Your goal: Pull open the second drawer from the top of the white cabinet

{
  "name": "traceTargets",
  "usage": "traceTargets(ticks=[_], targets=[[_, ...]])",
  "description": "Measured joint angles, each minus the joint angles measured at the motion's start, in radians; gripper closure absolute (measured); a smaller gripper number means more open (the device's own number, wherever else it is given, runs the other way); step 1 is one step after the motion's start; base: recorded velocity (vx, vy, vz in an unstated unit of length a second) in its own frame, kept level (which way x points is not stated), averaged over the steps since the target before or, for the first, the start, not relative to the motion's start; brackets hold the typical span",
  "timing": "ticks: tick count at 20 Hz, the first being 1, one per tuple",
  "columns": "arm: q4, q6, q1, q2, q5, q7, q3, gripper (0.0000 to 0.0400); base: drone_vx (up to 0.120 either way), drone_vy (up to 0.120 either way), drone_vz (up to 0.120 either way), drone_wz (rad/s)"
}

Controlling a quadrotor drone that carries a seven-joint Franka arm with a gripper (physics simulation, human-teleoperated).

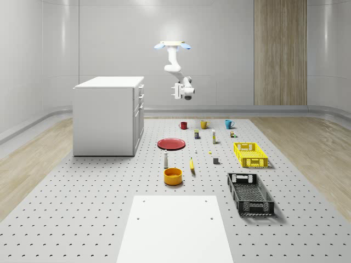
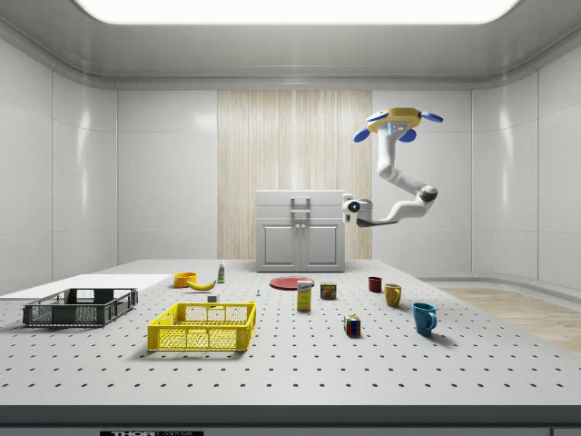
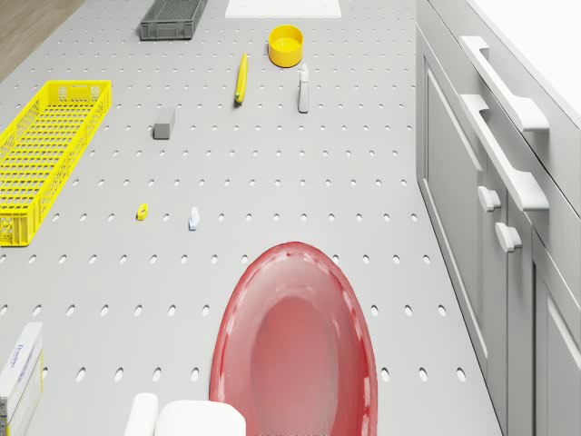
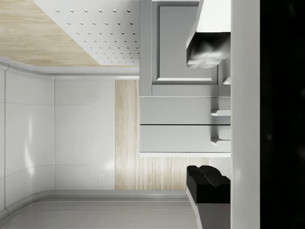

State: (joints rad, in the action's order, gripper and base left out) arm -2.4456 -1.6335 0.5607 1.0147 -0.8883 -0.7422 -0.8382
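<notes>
From my station the jaws stood wide apart, holding nothing: in the wrist view one fingertip [image 4: 206,50] and the other framed the cabinet front with a broad gap between them. The gripper [image 1: 177,91] hung in the air, level with the upper part of the white cabinet [image 1: 105,116] and apart from its drawer face, pointing toward it. In the side view I saw the gripper [image 2: 351,208] just to the right of the cabinet's [image 2: 300,231] handles.

The second drawer [image 4: 183,110] looked shut, flush with the top drawer [image 4: 183,138] beside it; its bar handle [image 3: 504,150] lay under the top handle [image 3: 505,84] in the drone view, with two small door knobs [image 3: 489,197] lower down.

The arm [image 1: 173,61] bent down from the drone [image 1: 173,46], which hovered well above the perforated table [image 1: 98,208], out in front of the cabinet's drawer side and well beyond the red plate [image 1: 171,143], toward the mugs' end of the table.

On the table I could see a red mug [image 1: 184,125], a yellow mug [image 1: 203,124] and a blue mug [image 1: 228,124] in a row behind the plate. Nearer the camera sat an orange bowl [image 1: 173,176], a banana [image 1: 192,164] and a small white bottle [image 1: 165,159]. A yellow crate [image 1: 250,154] and a black crate [image 1: 250,193] lay toward the whole-scene view's right.
</notes>
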Motion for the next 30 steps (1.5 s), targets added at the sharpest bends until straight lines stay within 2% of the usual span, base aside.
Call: traceTargets(ticks=[6,15,23,30], targets=[[-0.003,-0.019,0.021,0.021,0.016,-0.013,-0.008,0.0100,0.120,-0.113,0.000,0.000],[-0.006,-0.045,0.048,0.049,0.038,-0.032,-0.017,0.0100,0.120,0.000,0.000,0.000],[-0.009,-0.064,0.069,0.072,0.056,-0.046,-0.024,0.0100,0.120,-0.105,0.000,0.000],[-0.011,-0.079,0.085,0.089,0.070,-0.058,-0.029,0.0100,0.120,0.000,0.000,0.000]])
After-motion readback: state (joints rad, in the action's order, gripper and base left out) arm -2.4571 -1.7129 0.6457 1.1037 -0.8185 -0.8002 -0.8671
